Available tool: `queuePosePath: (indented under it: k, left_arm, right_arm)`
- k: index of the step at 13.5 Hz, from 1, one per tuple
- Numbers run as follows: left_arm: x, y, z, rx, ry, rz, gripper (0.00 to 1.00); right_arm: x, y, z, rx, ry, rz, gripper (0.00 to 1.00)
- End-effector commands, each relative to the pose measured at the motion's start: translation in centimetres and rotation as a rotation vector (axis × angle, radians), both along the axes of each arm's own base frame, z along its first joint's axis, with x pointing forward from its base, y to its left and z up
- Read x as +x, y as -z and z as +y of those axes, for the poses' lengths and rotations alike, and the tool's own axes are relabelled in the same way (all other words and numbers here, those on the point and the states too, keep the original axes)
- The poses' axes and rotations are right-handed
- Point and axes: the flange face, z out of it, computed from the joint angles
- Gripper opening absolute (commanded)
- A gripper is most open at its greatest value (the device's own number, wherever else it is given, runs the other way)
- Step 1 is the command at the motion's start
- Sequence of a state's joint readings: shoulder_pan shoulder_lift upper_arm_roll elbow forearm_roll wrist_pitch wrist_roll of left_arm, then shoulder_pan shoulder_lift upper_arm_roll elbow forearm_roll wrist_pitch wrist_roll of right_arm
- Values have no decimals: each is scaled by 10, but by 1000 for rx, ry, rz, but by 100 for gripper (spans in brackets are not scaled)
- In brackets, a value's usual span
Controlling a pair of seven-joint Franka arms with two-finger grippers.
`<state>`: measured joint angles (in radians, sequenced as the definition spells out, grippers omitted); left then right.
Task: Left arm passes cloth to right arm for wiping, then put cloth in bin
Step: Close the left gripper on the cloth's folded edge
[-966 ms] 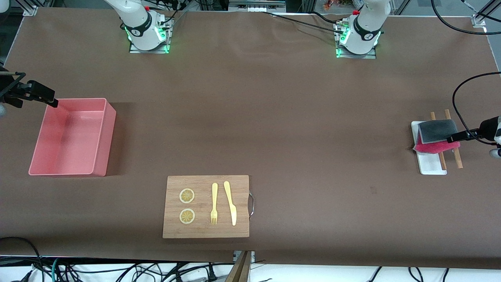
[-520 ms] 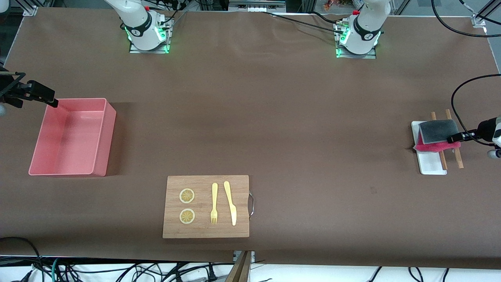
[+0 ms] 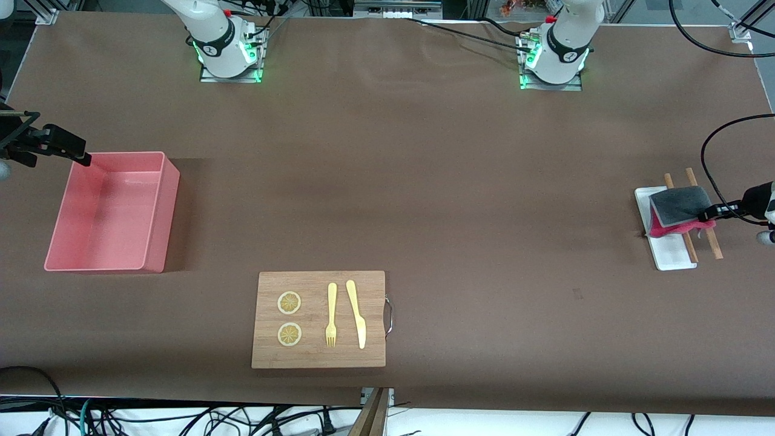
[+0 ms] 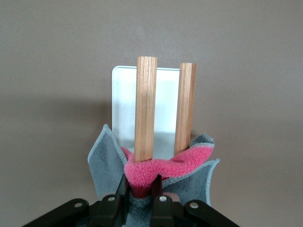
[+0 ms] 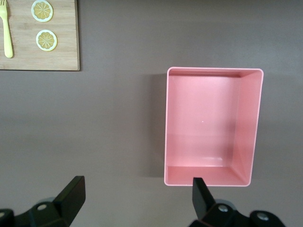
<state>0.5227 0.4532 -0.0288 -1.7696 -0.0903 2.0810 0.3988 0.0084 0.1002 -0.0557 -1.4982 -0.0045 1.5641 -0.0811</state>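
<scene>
Your left gripper (image 4: 144, 189) is sitting at the left arm's end of the surface (image 3: 424, 181), around 3 o'clock in the front view, with its fingers (image 3: 709, 212) pinching the edge of the cloth (image 3: 678, 209). In the left wrist view the fingers are showing narrow and bunching the pink face of the cloth between them, grey face flaring out on both sides. The cloth is lying grey face up, pink showing underneath, draped across two wooden sticks (image 3: 690, 215) that are held up above the small white tray (image 3: 669, 251). In the left wrist view the sticks (image 4: 147, 104) are running side by side over the tray (image 4: 123, 109), with the cloth (image 4: 165, 165) covering their ends toward the gripper.

Your right gripper (image 5: 135, 189) is waiting at the right arm's end, around 9 o'clock in the front view, over the surface just beside the bin (image 3: 112, 209). Its fingers (image 5: 71, 191) are standing wide with nothing between them. The front view is showing that gripper (image 3: 57, 145) at the bin's corner farthest from the front camera. The bin (image 5: 210, 125) is standing upright with nothing visible in it.

The wooden board (image 3: 319, 319) is lying nearer the front camera, around 6 o'clock, carrying two lemon slices (image 3: 289, 318), a yellow fork (image 3: 331, 313) and a yellow knife (image 3: 356, 313). It is well apart from both grippers.
</scene>
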Motion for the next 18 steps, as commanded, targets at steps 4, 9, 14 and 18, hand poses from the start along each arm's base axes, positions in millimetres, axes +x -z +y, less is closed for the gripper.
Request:
queuePosePath:
  k: [4,9,14,18]
  left_arm:
    - [3,-4,5,-16,12,-11,40]
    - [7,-10,5,-17,18,-12,0]
    - [10,-17,3,-19,25,-9,0]
    - [18,-35,-2,-32,45,6,0]
  right_arm:
    - [7,9,4,19,-22,14,100]
    - [8,13,1,16,-16,22,100]
    - [9,17,-1,-8,-19,34,100]
    - [9,28,-1,-47,-28,63,100]
